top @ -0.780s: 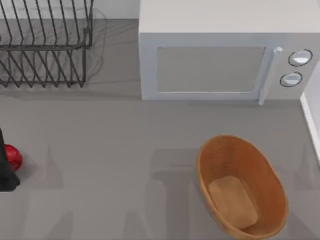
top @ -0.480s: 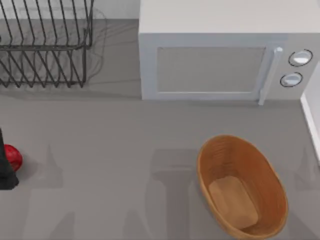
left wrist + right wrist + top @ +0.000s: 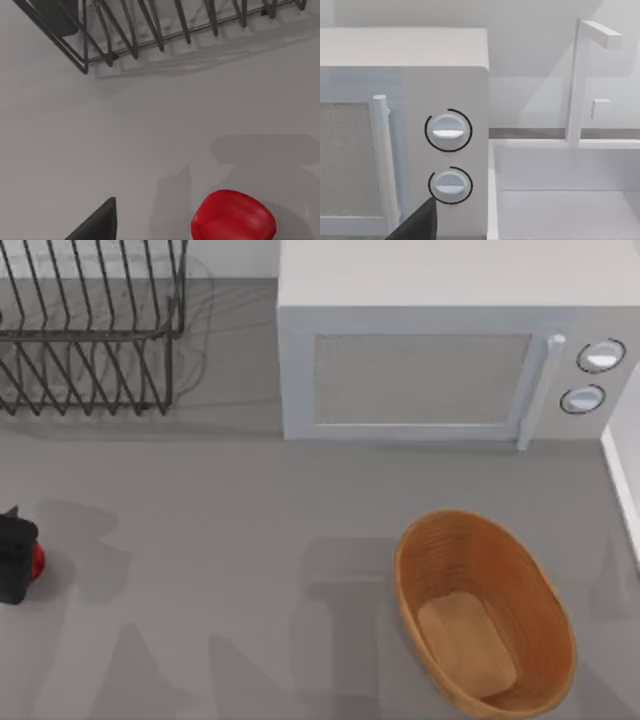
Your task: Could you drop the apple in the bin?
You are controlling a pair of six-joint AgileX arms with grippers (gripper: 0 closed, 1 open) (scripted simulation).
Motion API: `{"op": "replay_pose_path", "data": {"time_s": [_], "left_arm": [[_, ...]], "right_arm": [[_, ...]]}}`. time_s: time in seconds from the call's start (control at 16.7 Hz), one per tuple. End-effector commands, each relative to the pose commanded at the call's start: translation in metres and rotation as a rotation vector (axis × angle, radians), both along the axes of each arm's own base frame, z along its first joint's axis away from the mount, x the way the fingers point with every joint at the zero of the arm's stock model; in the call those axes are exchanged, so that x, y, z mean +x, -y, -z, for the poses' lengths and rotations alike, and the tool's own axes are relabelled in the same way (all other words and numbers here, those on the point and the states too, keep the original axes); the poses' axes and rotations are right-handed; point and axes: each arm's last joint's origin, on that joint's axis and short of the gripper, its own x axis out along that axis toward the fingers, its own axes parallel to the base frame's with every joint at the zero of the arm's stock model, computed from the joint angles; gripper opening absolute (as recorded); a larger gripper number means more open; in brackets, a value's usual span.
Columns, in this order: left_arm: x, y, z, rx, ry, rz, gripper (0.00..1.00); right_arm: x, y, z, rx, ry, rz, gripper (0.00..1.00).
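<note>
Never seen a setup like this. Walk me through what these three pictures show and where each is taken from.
A two-armed robot works at a grey table. The top view looks straight down: a wire dish rack, a white microwave and an orange basket, the bin. At the table's left edge the left gripper hangs over the red apple. The left wrist view, from that arm's camera, shows the apple lying on the table, not held. The right wrist view faces the microwave's dials beside a white sink.
</note>
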Motion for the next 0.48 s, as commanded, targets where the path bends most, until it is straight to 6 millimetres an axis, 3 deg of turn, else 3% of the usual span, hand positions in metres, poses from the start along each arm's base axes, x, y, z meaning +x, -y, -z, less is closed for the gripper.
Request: {"op": "replay_pose_path", "data": {"time_s": [0.18,0.48], "left_arm": [[0.042,0.0,-0.002,0.1,-0.305,0.078,1.0],[0.108,-0.001,0.011,0.212,-0.709,0.245,1.0]], "right_arm": [[0.0,0.0,0.0,0.0,0.0,0.0,1.0],[0.0,0.0,0.0,0.0,0.0,0.0,1.0]]}}
